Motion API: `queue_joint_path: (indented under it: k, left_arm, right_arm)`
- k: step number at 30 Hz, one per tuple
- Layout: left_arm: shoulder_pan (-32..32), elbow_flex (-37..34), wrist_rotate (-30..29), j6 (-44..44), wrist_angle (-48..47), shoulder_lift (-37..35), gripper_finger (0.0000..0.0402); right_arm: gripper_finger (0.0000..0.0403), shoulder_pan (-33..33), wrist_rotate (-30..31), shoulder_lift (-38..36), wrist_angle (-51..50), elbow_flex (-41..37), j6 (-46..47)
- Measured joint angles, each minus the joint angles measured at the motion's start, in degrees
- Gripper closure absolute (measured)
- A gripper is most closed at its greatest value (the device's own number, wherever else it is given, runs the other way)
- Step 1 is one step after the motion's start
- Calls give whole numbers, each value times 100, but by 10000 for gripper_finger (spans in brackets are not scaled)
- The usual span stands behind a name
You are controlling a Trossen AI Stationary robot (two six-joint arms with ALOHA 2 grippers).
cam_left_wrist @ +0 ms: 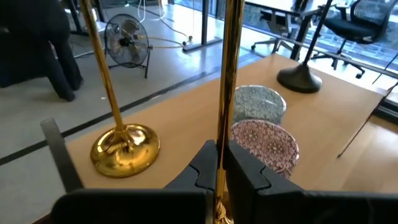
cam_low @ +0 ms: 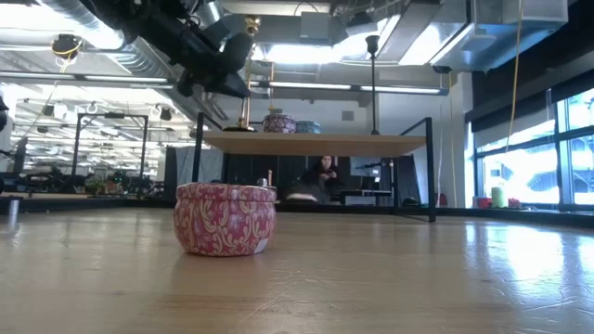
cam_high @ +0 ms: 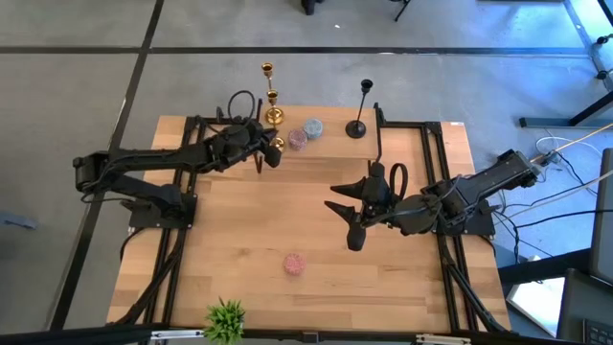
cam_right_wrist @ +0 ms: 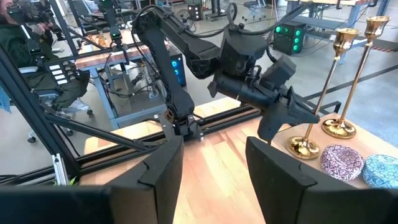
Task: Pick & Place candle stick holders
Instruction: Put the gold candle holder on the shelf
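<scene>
- The pink tin (cam_low: 225,218) nearest the low camera sits alone on the desk (cam_high: 239,220), well away from the work.
- The left claw (cam_left_wrist: 222,171) is closed on the stem of a gold holder (cam_left_wrist: 227,74) on the raised shelf (cam_high: 330,146), its base just beside the other gold holder (cam_left_wrist: 124,148) and two tins.
- Risk: the grip sits low on a tall thin stem, so the holder may tip or swivel when lifted.
- Risk: swinging it could knock the neighbouring gold holder or the tins (cam_left_wrist: 264,134).
- The right claw (cam_high: 352,213) waits mid-desk, fingers open, empty.
- Count: three holders, two gold and one black (cam_high: 360,107); three tins; one plant (cam_high: 226,321).
</scene>
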Motion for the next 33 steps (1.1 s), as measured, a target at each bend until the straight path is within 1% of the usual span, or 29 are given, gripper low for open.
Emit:
queue_joint_path:
  k: [5,16,33]
  left_arm:
    - [-71,0,-130,-1,260,141,393]
    - [-67,-4,-330,-14,90,-26,393]
    - [-67,-4,-303,-31,-41,-38,393]
  right_arm:
    - [226,-2,2,0,-22,0,0]
    - [226,-2,3,0,-89,-2,0]
    - [226,-2,9,0,-85,-2,0]
